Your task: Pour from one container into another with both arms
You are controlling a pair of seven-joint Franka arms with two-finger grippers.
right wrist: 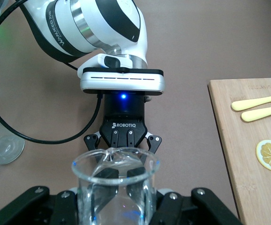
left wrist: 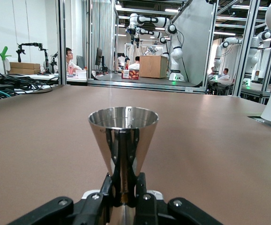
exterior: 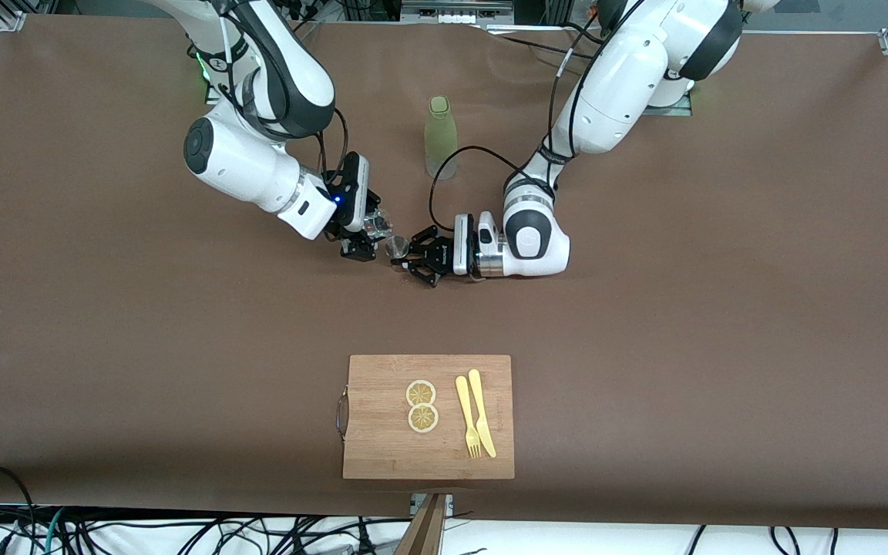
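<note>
The tiny clear glass cup [exterior: 378, 224] sits in my right gripper [exterior: 363, 235], which is shut on it; in the right wrist view the cup [right wrist: 115, 180] fills the space between the fingers of the right gripper [right wrist: 115, 204]. Lower down, my left gripper [exterior: 413, 258] is shut on the silver jigger [exterior: 396, 247]. The jigger [left wrist: 123, 133] stands upright, pinched at its narrow waist by the left gripper [left wrist: 124, 187]. The cup's rim is well above the jigger's rim, which is low over the mid-table. The left gripper [right wrist: 122, 138] faces the cup.
A tall olive-green bottle [exterior: 440, 137] stands closer to the robot bases than the grippers; its clear base [right wrist: 2, 145] shows beside the cup. A wooden cutting board [exterior: 382, 439] near the front edge carries two lemon slices [exterior: 422, 405], a yellow fork and a knife [exterior: 476, 420].
</note>
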